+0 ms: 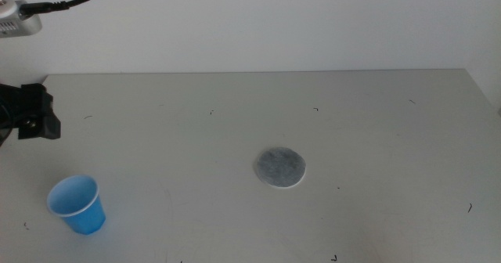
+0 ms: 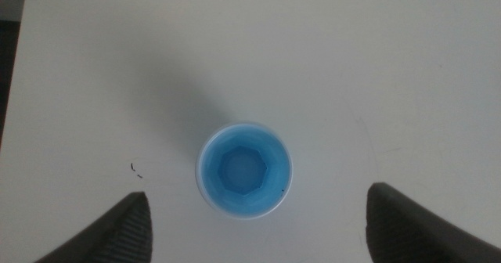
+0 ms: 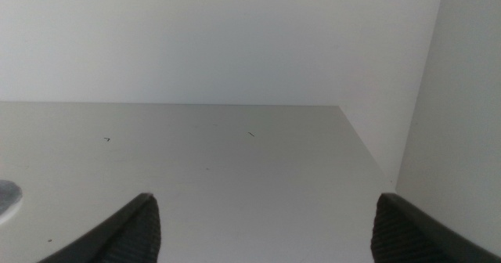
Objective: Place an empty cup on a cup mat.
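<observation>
Middle view: the cup (image 1: 77, 204) is sitting upright near the desk's (image 1: 376, 130) front-left corner, well apart from the cup mat (image 1: 279, 168) mid-desk, nothing lying between them. Looks light and thin-walled, so probably crushable and easy to tip; I'd be pinching it gently across the sides below the rim.

Left wrist view: the left claw (image 2: 258, 216) is hanging spread wide above the cup (image 2: 243, 170), empty inside.

Right wrist view: the right claw (image 3: 266, 224) is waiting released, a sliver of the mat (image 3: 6, 196) at the edge.

Smooth, perhaps plastic cup (image 1: 78, 204); mottled, matt, felt-like cup mat (image 1: 279, 168); matt table (image 1: 376, 122).
</observation>
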### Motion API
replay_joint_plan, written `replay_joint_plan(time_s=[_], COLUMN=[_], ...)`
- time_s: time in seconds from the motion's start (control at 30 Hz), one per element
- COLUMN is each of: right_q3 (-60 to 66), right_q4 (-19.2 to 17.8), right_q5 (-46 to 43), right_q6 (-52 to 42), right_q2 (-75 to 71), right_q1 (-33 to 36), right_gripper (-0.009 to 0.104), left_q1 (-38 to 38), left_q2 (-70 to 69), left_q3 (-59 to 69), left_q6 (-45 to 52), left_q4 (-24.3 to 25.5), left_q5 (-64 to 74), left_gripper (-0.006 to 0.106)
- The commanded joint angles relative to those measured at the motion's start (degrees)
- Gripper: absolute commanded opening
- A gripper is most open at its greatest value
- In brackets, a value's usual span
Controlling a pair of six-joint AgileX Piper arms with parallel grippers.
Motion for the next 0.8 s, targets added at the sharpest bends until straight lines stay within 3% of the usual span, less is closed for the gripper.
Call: replay_joint_plan(time_s=[0.0, 0.37, 0.63, 0.77], right_q3=[-0.7, -0.7, -0.7, -0.7], right_q4=[-0.5, -0.5, -0.5, -0.5], right_q5=[-4.4, -4.4, -4.4, -4.4], right_q6=[-0.5, -0.5, -0.5, -0.5], right_q2=[-1.1, -1.1, -1.1, -1.1], right_q1=[0.1, 0.1, 0.1, 0.1], right_gripper=[0.094, 0.094, 0.094, 0.094], left_q1=[-0.4, -0.3, 0.5, 4.5], left_q2=[-0.9, 1.3, 4.2, 7.6], left_q3=[-2.1, -2.1, -2.1, -2.1], left_q6=[-0.8, -2.0, -0.2, 5.0], left_q4=[0.3, 7.7, 7.3, 2.1], left_q5=[-1.9, 3.3, 4.8, 5.1], left_gripper=[0.105, 0.105, 0.105, 0.105])
